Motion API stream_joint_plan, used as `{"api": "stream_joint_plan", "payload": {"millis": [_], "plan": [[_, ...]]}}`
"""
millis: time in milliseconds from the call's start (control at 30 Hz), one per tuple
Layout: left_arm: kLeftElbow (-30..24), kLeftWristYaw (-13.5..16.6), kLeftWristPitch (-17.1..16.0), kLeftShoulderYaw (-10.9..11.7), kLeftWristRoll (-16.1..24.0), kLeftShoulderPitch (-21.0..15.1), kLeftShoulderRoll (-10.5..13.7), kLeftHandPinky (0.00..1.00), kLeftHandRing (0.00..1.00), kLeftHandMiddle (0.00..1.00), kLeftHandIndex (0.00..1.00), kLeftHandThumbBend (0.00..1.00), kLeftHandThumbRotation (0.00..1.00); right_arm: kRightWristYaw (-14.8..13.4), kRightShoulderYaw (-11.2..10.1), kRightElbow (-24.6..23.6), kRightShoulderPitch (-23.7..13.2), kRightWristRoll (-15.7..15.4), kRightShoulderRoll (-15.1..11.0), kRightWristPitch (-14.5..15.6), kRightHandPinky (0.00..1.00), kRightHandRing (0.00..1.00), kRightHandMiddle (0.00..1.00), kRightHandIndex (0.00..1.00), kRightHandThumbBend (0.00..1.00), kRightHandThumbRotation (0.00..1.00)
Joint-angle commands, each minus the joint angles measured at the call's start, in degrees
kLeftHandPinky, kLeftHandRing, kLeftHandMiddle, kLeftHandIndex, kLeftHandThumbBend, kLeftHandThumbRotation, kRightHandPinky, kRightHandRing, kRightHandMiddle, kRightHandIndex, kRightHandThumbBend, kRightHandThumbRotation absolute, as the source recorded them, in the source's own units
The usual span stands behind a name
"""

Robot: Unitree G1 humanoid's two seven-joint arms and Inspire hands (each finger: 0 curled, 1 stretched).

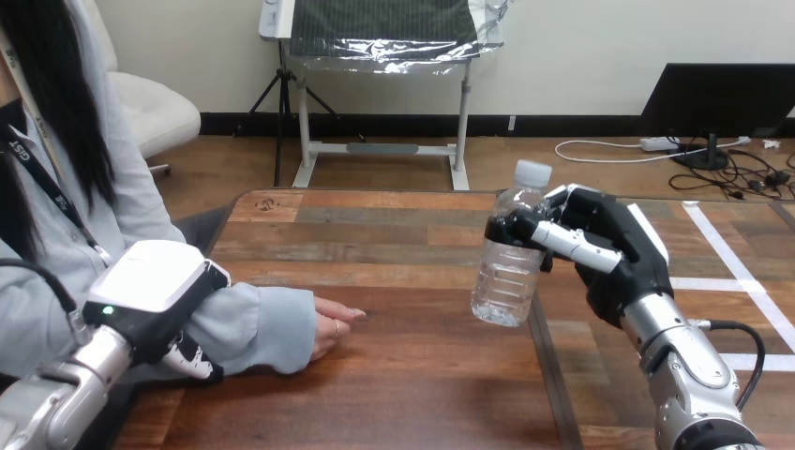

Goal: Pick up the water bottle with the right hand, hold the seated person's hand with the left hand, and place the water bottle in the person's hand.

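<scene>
Water bottle (509, 262) sits in the grasp of the right hand (614, 258), above the right half of the table (403, 394) and, as far as the view tells, clear of the wood. It is well apart from the person's hand (333, 323).

Nearest, the silver left forearm (56, 398) enters at the lower left corner, cut off by the edge. The left hand (155, 286) shows mainly its smooth white back shell, rounded at the corners. It lies on top of the person's forearm in its pale sleeve (267, 323), and whether it grips that forearm cannot be made out. At the lower right, the right forearm (689, 375) rises in jointed metal segments.

Further in, the person's hand rests palm down on the dark, grained planks, reaching out of the soft sleeve cuff.

Beyond it, the right hand is upright, its fingers (577, 246) wrapped round the bottle's upper body. The bottle is clear ribbed plastic with a white cap (532, 172), tilted so that the cap leans right and the base left. Whether it holds water is hard to judge. The hand hides part of its right side.

White tape (727, 248) lines the table's far right.
</scene>
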Motion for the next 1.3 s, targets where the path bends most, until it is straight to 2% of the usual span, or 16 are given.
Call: {"api": "stream_joint_plan", "payload": {"millis": [0, 433, 700, 1000, 1100, 1267], "plan": [[-3.92, -0.49, -0.93, -0.12, -0.66, 2.19, 0.82, 0.29, 0.32, 0.38, 0.41, 0.87, 0.0, -0.33, -0.3, -0.52, -8.12, 0.23, -0.57, 0.18, 0.11, 0.15, 0.26, 0.29, 0.6, 0.0], [-9.81, -2.33, -1.11, 1.81, -3.27, 5.25, 1.93, 0.28, 0.31, 0.37, 0.4, 0.81, 0.0, -1.44, -0.17, 0.23, -8.47, -0.63, -0.65, 1.82, 0.12, 0.16, 0.28, 0.29, 0.59, 0.0], [-13.46, -3.37, -0.5, 3.39, -4.16, 7.1, 2.11, 0.28, 0.31, 0.36, 0.39, 0.76, 0.0, -1.89, -0.12, 0.61, -8.67, -1.38, -0.76, 2.59, 0.13, 0.18, 0.3, 0.32, 0.64, 0.0], [-18.66, -5.59, 0.38, 5.74, -5.6, 9.52, 2.23, 0.28, 0.3, 0.36, 0.38, 0.75, 0.0, -4.88, 1.14, 1.24, -9.19, -3.88, -0.95, 3.72, 0.16, 0.2, 0.32, 0.33, 0.68, 0.0], [-19.43, -4.7, -0.64, 6.35, -5.81, 10.1, 2.23, 0.28, 0.3, 0.36, 0.38, 0.76, 0.0, -5.37, 1.23, 1.53, -9.45, -4.39, -0.84, 4.13, 0.18, 0.21, 0.33, 0.34, 0.67, 0.0], [-21.99, -5.81, -0.02, 7.13, -6.32, 11.22, 2.47, 0.27, 0.3, 0.36, 0.37, 0.77, 0.0, -7.15, 2.27, 2.12, -10.12, -6.12, -0.47, 4.8, 0.21, 0.24, 0.34, 0.34, 0.69, 0.0]]}}
